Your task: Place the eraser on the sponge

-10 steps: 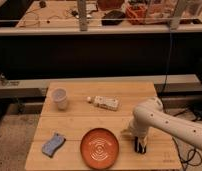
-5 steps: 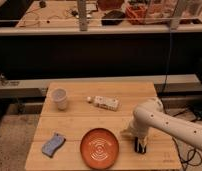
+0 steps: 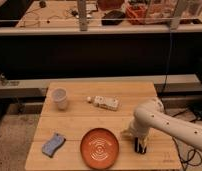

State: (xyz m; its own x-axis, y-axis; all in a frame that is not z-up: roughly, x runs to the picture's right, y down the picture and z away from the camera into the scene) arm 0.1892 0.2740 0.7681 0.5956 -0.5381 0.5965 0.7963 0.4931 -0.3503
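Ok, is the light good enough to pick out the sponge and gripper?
Camera view: dim, warm light, no glare on the table; the sponge reads clearly blue-grey at front left; the gripper, pointing down right of the orange plate, is cream-white and stands out clearly, only its tips dark.

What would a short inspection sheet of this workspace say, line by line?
surface: wooden table, things lying apart on it.
job's things: sponge flat at the front left, nothing on it; eraser cannot be told apart from the dark tool tips.
clutter: orange plate at front centre; white cup upright; cream-white bottle with a round cap, lying on its side.
grippers: tool open, pointing down at the table just right of the plate.
cables: black cable hanging behind the table on the right.
surroundings: cluttered bench behind.
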